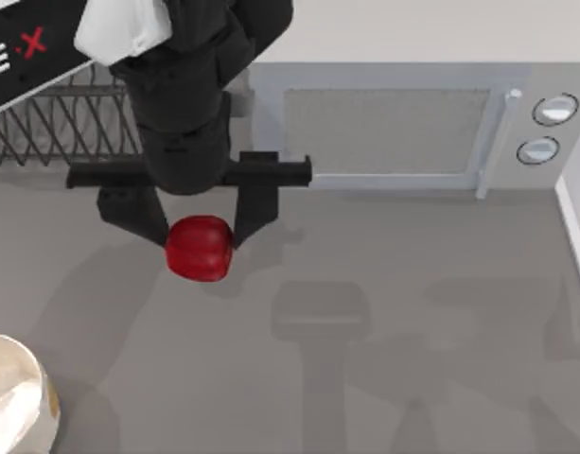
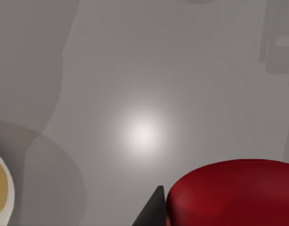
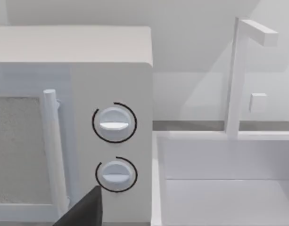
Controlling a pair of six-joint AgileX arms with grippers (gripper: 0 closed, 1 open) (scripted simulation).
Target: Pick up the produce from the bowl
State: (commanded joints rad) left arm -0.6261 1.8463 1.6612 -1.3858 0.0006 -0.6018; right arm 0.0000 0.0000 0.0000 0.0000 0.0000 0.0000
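The glossy red produce (image 1: 199, 248) hangs above the grey table, clamped between the two black fingers of my left gripper (image 1: 197, 236), which is shut on it. In the left wrist view the produce (image 2: 234, 193) sits large and close beside one dark fingertip (image 2: 152, 212). The cream bowl (image 1: 15, 402) stands at the table's front left corner, well to the left of and nearer than the held produce; its rim (image 2: 2, 188) also shows in the left wrist view. One dark finger (image 3: 85, 212) of my right gripper shows in the right wrist view, facing the microwave.
A white microwave (image 1: 394, 128) with a handle and two round knobs (image 3: 114, 123) stands along the back. A wire rack (image 1: 53, 123) is at the back left. A white sink basin (image 3: 224, 183) with a faucet lies right of the microwave.
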